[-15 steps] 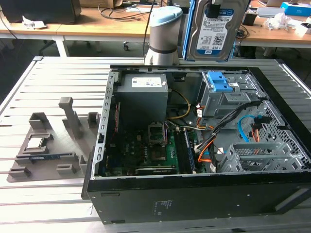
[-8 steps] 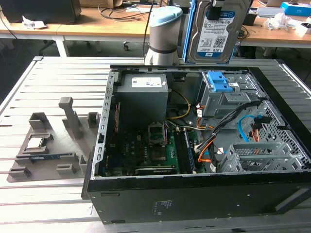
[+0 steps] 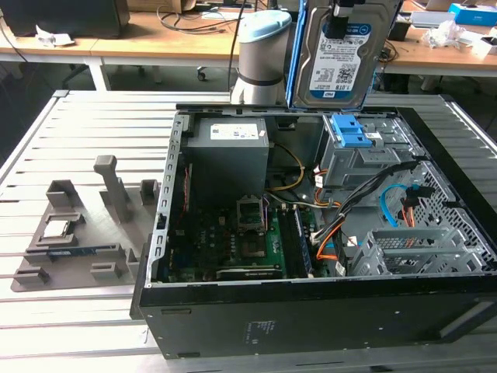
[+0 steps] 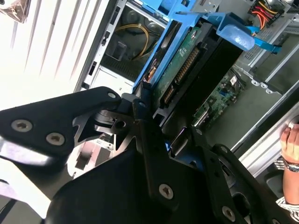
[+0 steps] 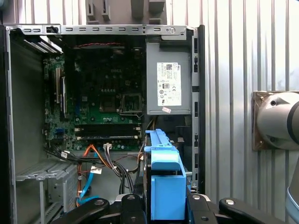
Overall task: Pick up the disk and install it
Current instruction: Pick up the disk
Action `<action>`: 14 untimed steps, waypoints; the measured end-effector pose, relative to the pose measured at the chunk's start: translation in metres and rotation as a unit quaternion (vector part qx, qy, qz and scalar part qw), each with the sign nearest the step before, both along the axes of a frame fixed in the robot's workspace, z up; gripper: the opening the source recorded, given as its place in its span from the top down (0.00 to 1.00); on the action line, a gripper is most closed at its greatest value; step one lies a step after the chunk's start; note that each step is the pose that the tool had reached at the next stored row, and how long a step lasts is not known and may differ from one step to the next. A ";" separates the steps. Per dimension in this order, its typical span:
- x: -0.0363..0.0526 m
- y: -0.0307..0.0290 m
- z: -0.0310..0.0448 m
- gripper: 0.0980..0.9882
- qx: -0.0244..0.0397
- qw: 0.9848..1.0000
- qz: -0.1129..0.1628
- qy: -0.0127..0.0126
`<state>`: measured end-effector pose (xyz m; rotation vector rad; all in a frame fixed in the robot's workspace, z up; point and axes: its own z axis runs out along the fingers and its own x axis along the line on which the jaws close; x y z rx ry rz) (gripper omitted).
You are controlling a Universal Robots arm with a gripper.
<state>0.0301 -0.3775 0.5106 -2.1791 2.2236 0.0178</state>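
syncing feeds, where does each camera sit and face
Exterior view: off the arm, facing across the open case to the arm's base; disk held above.
First wrist view: on the arm, looking down into the case past the gripper.
Second wrist view: on the arm, along the gripper; a hand shows.
All share the disk and case.

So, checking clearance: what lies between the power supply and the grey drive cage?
A looped yellow cable, in the exterior view, between the power supply and cage.

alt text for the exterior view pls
The disk hangs upright, label toward the camera, held at its top edge by the gripper, above the open computer case and its grey drive cage. The robot arm's base stands behind the case.
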 end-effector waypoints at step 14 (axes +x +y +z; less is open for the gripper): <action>-0.0013 -0.0233 -0.0015 0.70 0.000 1.000 0.000 0.000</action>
